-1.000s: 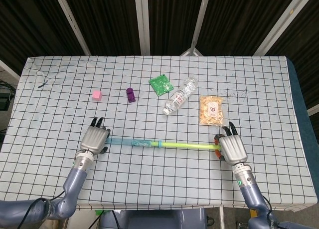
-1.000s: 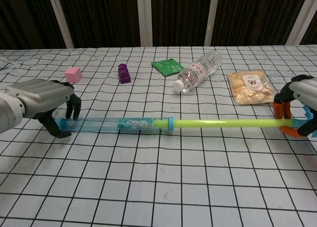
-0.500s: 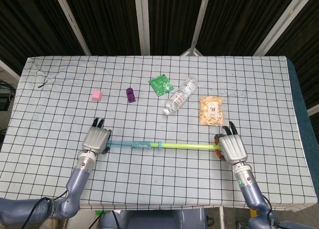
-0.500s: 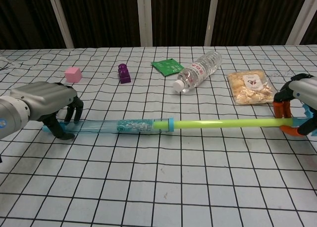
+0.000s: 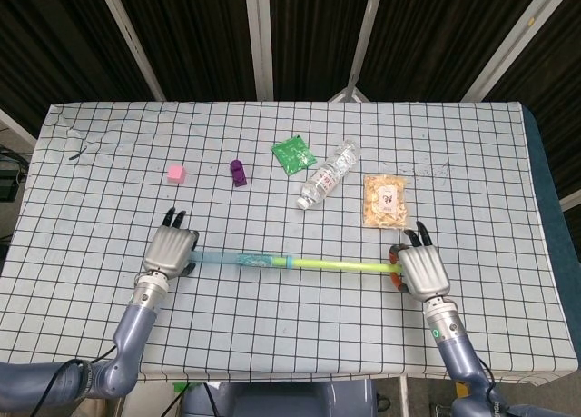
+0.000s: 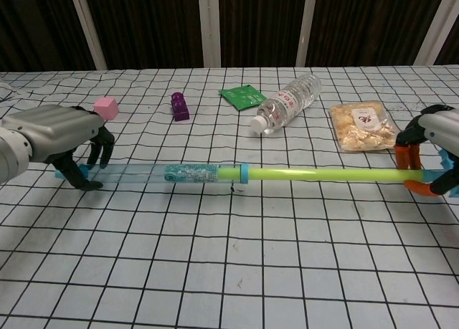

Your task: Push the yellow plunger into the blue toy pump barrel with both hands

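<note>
The toy pump lies left to right across the near half of the checked table. Its clear blue barrel ends in a blue collar. The yellow plunger rod sticks far out of it to the right and ends in a light blue handle. My left hand curls its fingers around the barrel's left end. My right hand grips the light blue handle. The pump's middle casts a small shadow on the cloth.
Behind the pump lie a pink cube, a purple brick, a green packet, a plastic bottle on its side and a snack bag.
My left hand has risen a little, taking the barrel's end with it; the collar has shifted a touch left. The right hand has stayed in place.
</note>
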`<state>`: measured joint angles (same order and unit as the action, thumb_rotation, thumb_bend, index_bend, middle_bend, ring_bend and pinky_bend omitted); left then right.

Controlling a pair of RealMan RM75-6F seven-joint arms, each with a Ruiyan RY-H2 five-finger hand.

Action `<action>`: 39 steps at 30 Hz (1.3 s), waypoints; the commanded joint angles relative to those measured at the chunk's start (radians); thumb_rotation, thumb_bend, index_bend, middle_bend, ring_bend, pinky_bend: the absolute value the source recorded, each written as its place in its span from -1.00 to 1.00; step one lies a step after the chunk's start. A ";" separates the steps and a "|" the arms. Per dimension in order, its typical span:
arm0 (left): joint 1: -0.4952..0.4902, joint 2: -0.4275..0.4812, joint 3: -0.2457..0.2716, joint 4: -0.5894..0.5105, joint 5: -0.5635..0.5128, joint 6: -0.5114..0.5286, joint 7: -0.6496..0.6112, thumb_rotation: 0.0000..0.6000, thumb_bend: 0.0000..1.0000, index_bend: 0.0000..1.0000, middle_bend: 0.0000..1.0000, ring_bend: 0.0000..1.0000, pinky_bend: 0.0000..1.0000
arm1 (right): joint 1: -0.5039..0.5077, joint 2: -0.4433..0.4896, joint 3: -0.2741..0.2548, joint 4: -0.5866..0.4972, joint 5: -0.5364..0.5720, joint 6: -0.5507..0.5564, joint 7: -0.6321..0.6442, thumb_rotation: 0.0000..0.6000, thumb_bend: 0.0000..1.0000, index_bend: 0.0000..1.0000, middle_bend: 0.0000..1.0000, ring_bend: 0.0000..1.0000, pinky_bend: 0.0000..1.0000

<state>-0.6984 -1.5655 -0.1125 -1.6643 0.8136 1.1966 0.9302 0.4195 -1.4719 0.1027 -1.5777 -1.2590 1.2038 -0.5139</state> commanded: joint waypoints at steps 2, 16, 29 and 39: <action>0.001 0.012 0.011 -0.015 0.013 0.006 0.004 1.00 0.07 0.03 0.13 -0.82 -1.00 | 0.000 0.008 -0.001 -0.023 -0.011 0.009 -0.009 1.00 -0.15 0.53 0.15 -0.63 -1.00; 0.002 0.046 0.017 -0.109 0.038 0.042 0.008 1.00 0.08 0.04 0.13 -0.82 -1.00 | 0.003 0.009 -0.013 -0.100 -0.031 0.028 -0.068 1.00 -0.14 0.53 0.16 -0.63 -1.00; -0.003 0.043 0.024 -0.154 0.032 0.071 0.029 1.00 0.08 0.04 0.14 -0.80 -1.00 | 0.022 -0.031 -0.006 -0.116 -0.018 0.021 -0.128 1.00 -0.14 0.53 0.16 -0.63 -1.00; -0.008 0.051 0.023 -0.175 0.029 0.074 0.027 1.00 0.08 0.05 0.15 -0.78 -1.00 | 0.042 -0.088 0.000 -0.120 0.002 0.018 -0.179 1.00 -0.14 0.53 0.16 -0.63 -1.00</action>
<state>-0.7060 -1.5146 -0.0900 -1.8395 0.8425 1.2703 0.9572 0.4591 -1.5562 0.1036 -1.6961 -1.2559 1.2208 -0.6899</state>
